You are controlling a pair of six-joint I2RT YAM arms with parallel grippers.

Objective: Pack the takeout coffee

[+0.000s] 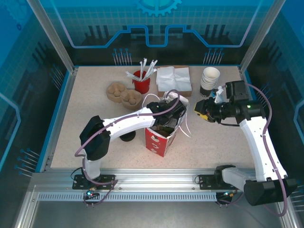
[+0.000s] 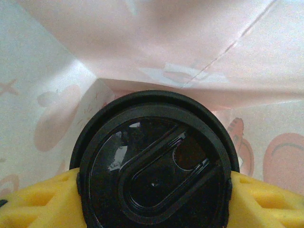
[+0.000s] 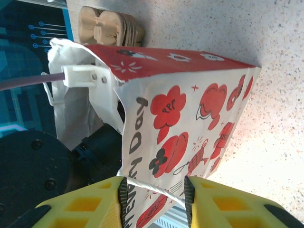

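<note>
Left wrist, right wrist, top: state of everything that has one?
takeout coffee: lid on, inside the bag, gripped.
left claw: shut on the takeout coffee, down in the bag.
paper bag: standing, top open.
right claw: jaws apart, handle cord between them; grip unclear.
cup stack: lidless, upright.
red cup: upright, white sticks in it.
napkins: stacked flat.
</note>
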